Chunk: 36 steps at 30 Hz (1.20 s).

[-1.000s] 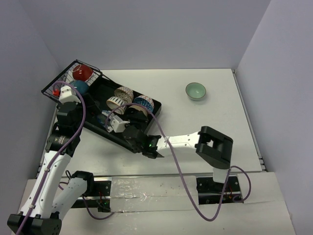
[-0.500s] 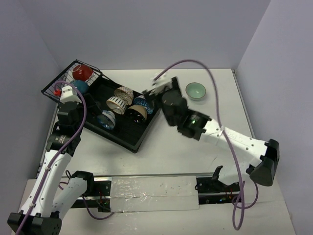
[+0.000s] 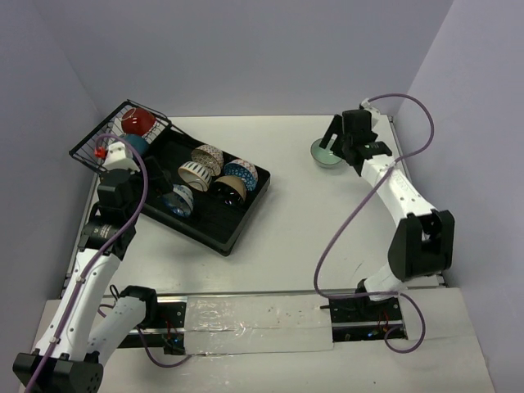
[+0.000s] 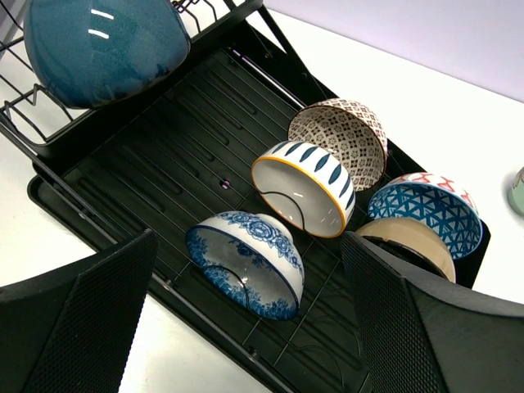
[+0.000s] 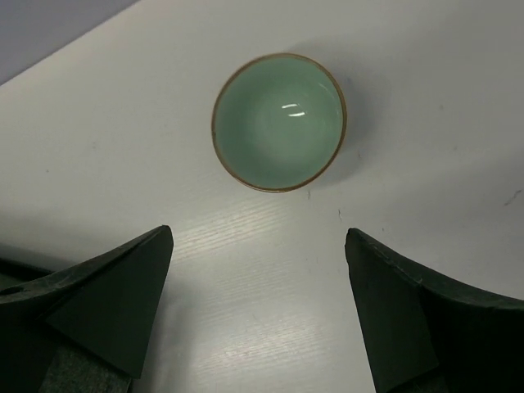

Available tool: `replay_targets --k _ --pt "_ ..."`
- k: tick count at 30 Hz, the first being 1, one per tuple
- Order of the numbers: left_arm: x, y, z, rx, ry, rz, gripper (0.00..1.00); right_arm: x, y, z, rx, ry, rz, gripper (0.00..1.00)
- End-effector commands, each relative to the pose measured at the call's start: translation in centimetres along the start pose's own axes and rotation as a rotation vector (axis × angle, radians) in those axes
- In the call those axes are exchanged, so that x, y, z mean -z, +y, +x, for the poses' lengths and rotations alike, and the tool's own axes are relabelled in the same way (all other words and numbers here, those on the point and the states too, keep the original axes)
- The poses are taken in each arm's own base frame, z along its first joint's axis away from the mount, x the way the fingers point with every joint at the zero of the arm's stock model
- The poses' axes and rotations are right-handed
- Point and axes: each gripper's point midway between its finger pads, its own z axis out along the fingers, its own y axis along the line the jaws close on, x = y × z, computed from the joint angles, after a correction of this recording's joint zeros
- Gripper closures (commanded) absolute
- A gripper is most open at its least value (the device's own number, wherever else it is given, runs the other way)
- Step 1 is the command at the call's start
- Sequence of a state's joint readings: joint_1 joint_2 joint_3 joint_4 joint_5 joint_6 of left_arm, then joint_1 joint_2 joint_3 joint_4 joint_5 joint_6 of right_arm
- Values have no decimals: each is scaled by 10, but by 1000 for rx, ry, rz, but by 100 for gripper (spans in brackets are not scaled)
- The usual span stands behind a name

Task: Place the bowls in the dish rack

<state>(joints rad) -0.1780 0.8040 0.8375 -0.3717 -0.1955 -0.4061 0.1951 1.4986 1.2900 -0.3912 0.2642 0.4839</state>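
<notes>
Right hand (image 5: 258,235) — fingers (image 5: 106,286) wide apart — over upright mint green bowl (image 5: 279,121)

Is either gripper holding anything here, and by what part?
Nothing. The right gripper is open near the mint bowl; the left gripper is open over the dish rack.

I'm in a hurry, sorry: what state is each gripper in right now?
Left gripper: open, holding nothing, over the dish rack.
Right gripper: open, holding nothing, above the mint green bowl.
</notes>
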Motion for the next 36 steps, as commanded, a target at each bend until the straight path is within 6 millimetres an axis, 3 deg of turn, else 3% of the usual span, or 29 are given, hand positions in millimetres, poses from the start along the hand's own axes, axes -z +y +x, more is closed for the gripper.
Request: replay_targets --k 1,3,6,9,14,20,29,32,36 --pt "-4 -4 -4 -18 -17 27 1 -26 5 1 -136 65 -43 7" --pt "-4 -3 -4 -21 -20 22 1 -41 -5 0 -166 74 -17 7" --pt "-4 -3 -4 -27 -18 21 1 -76 -21 14 -186 118 42 11" --pt "-4 -5 -4 -38 -14 32 1 -98 -28 21 -215 137 60 13" --pt "-5 -5 -2 -46 -9 39 1 -122 -37 22 -242 113 79 19" --pt "-6 -5 -2 -51 -5 39 1 -141 -44 28 -249 119 116 25" --pt "-6 -6 1 -63 2 46 1 -154 -53 46 -238 155 145 46" --pt "-6 -7 1 -63 2 51 1 -154 -54 49 -233 162 141 57" --pt "-6 -8 2 -69 5 60 1 -148 -56 48 -226 156 139 81"
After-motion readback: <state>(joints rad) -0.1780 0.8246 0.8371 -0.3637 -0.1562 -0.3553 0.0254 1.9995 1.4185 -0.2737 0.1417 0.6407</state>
